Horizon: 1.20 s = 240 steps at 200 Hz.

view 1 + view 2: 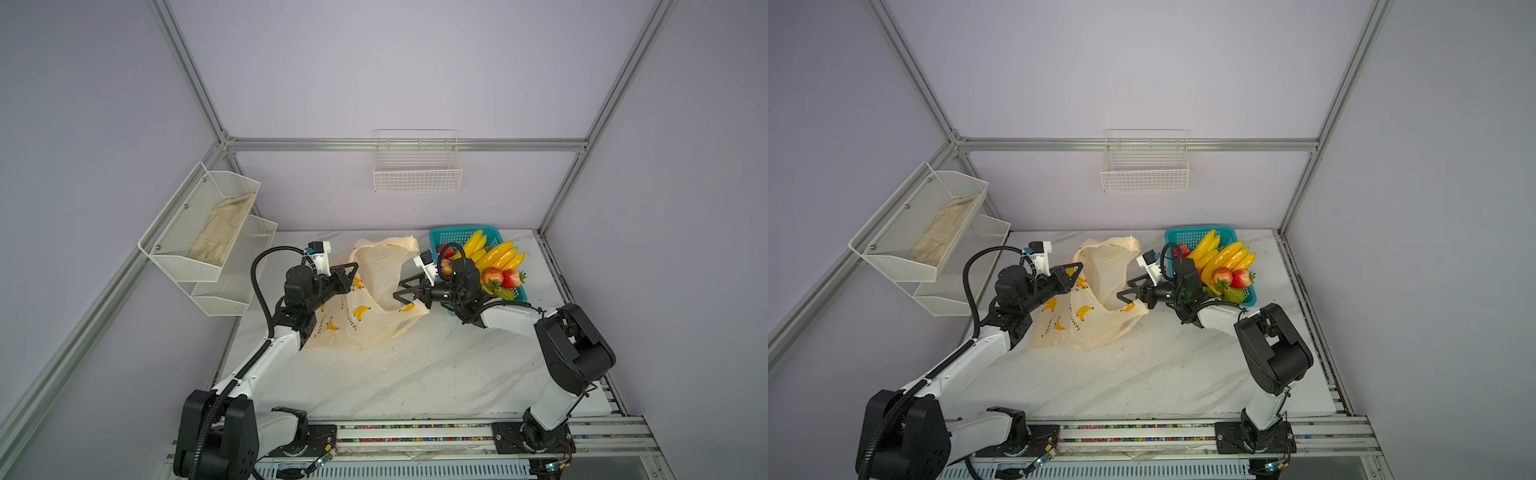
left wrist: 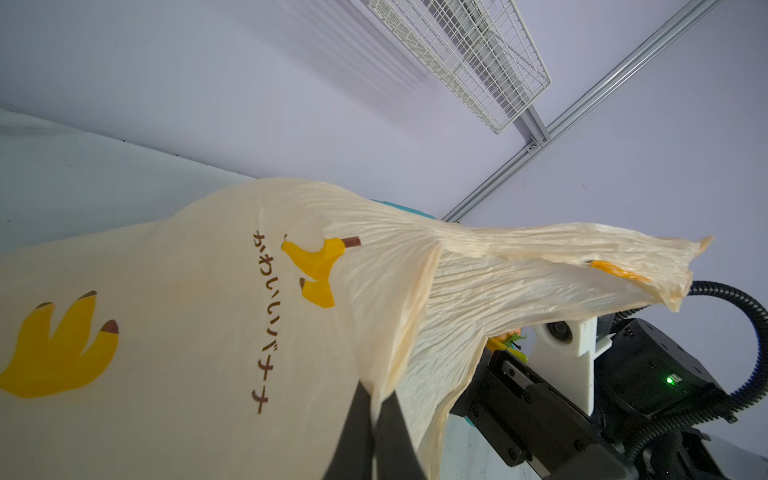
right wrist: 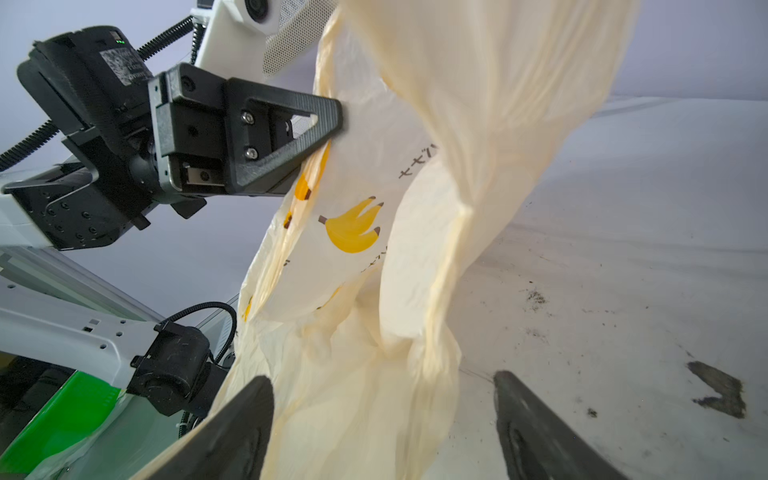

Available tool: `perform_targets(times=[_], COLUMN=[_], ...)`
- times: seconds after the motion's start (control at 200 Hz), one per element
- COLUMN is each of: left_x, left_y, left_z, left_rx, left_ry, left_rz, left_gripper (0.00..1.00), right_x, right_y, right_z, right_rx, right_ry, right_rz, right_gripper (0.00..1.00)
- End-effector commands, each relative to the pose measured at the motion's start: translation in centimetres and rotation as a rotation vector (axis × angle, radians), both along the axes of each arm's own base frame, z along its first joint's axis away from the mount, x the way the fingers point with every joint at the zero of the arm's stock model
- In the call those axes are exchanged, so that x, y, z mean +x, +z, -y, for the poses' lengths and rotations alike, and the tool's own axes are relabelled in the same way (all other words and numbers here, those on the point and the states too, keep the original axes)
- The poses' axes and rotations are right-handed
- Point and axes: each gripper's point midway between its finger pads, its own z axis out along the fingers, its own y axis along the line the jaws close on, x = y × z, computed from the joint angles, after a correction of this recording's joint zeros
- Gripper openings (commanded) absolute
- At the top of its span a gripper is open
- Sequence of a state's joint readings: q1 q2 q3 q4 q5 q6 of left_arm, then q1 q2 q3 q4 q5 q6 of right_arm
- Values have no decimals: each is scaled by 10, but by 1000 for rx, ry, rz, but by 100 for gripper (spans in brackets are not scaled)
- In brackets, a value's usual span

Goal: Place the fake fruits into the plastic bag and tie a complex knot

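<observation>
Limply, the featherlight plastic bag (image 1: 374,318) hangs mid-table, pinched in the clamped left gripper (image 2: 376,390); the right gripper (image 3: 382,378) gapes wide around loose film. Soft and slippery, it likely grips best bunched at the rim

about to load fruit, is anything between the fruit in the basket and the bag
Only the robot itself: the open right gripper and its arm sit between the basket of fruit and the bag. Nothing else shows between them.
</observation>
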<state>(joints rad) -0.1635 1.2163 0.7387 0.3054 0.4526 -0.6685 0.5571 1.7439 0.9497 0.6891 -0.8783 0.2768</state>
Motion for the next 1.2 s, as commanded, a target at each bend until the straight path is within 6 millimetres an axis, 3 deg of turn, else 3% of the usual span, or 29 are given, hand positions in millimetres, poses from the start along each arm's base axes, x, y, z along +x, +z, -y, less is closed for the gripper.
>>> perform_targets(times=[0.0,0.14,0.23,0.265,0.385,0.475,0.655,0.785,0.955,1.025,1.1,1.195], left_x=[-6,-7,-8,-8,-6,-5,1,4,4,3,2,0], left_y=[3,4,6,5,-2,1,-3,5,6,8,11,23], left_z=[6,8,4,-2,-27,-22,-13,-5,3,8,14,16], left_rx=[-39,-46,-46,-41,1,17,20,-5,-25,-29,-28,21], left_ry=[-54,-68,-44,-6,144,110,53,15,-26,-54,-98,-134], left_rz=[33,47,42,21,-91,-129,-215,-233,-342,-367,-389,-393], left_gripper=[0,0,0,0,0,0,0,0,0,0,0,0], right_x=[29,62,83,91,102,103,105,98,85,80,86,114], right_y=[7,-5,-27,-35,-54,-64,-61,-40,-33,-30,-29,-50], right_z=[-15,-17,4,18,68,82,83,55,37,27,28,61], right_rx=[49,124,73,11,-150,-229,-263,-253,-239,-214,-204,-272], right_ry=[-130,-265,-455,-554,-813,-865,-864,-682,-543,-478,-511,-699], right_rz=[9,-59,-128,-120,-89,-72,-36,85,160,165,123,-5], right_gripper=[73,36,7,2,0,1,2,11,26,28,17,4])
